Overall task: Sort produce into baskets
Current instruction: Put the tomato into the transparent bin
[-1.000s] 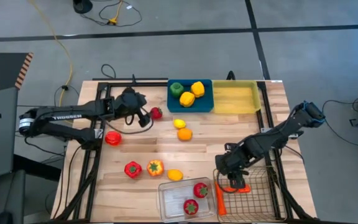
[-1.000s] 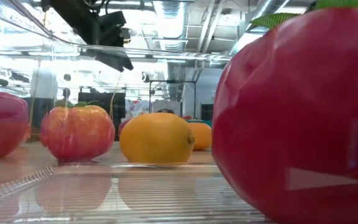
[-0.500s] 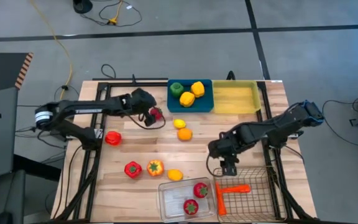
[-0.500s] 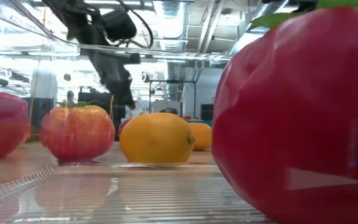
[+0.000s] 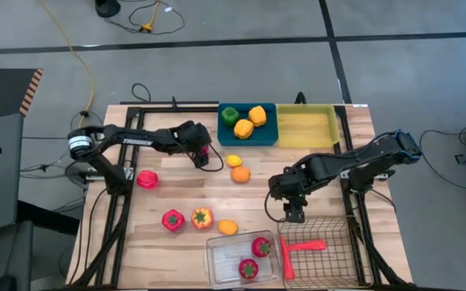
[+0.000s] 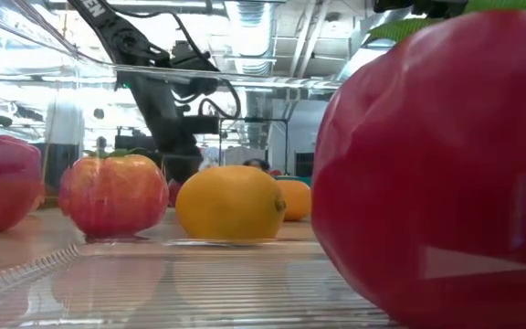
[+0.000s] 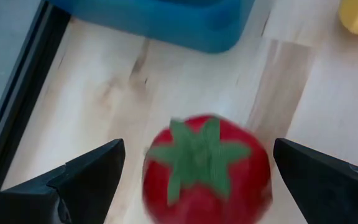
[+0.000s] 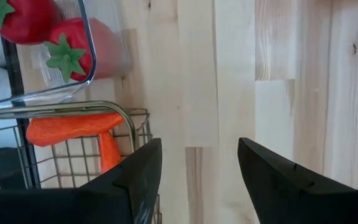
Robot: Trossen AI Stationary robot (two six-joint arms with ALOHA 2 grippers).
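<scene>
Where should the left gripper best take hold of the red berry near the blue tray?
Probably around the red berry's round body, coming from above: its green leaf cap faces up between the open fingers of the left gripper, and bare table lies on both sides.

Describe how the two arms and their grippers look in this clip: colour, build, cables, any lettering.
Both arms are dark, near-black, jointed links. The left arm bears white lettering along one link, too small to read, plus a pale collar near its base and loose black cables by the wrist. The right arm shows a blue patch at its outer joint. The left gripper and right gripper have flat, dark, wedge-shaped fingers.
</scene>
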